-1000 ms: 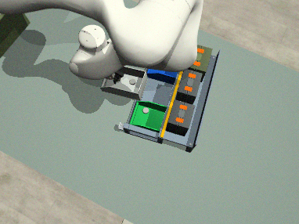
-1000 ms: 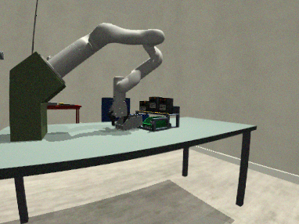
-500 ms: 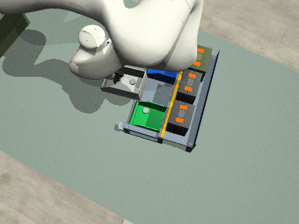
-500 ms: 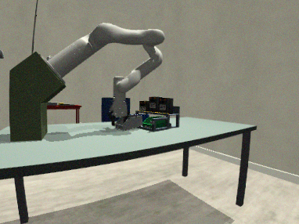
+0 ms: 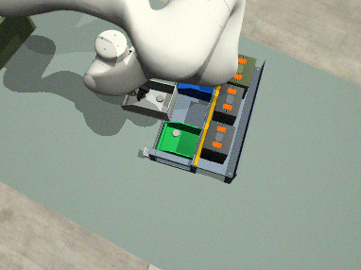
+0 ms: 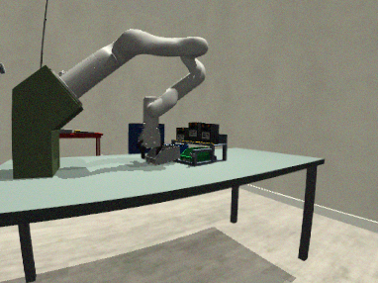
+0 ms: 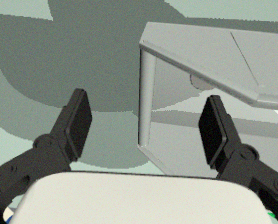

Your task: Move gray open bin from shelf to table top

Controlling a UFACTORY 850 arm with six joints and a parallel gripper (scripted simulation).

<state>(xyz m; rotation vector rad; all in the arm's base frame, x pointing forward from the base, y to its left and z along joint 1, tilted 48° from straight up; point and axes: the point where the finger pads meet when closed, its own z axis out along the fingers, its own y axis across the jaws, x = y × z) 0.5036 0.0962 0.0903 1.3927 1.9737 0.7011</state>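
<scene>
The gray open bin (image 5: 150, 105) (image 6: 166, 154) (image 7: 210, 55) sits on the table top (image 5: 71, 179) just in front of the shelf (image 5: 222, 171) (image 6: 218, 150), its far end close to the shelf's front edge. I cannot tell whether it touches the shelf. A small gray disc (image 5: 160, 97) lies in it. My gripper (image 5: 139, 94) (image 6: 148, 153) (image 7: 145, 106) is open. Its fingers stand wide apart on either side of the bin's end wall, touching nothing. In the wrist view that upright wall edge runs between the fingers.
On the shelf stand a green bin (image 5: 181, 141) with a disc in it, a blue bin (image 5: 196, 91), two black bins (image 5: 229, 105) (image 5: 214, 143) and an olive bin (image 5: 246, 72). The arm's dark green base box (image 6: 35, 124) stands at the table's left end.
</scene>
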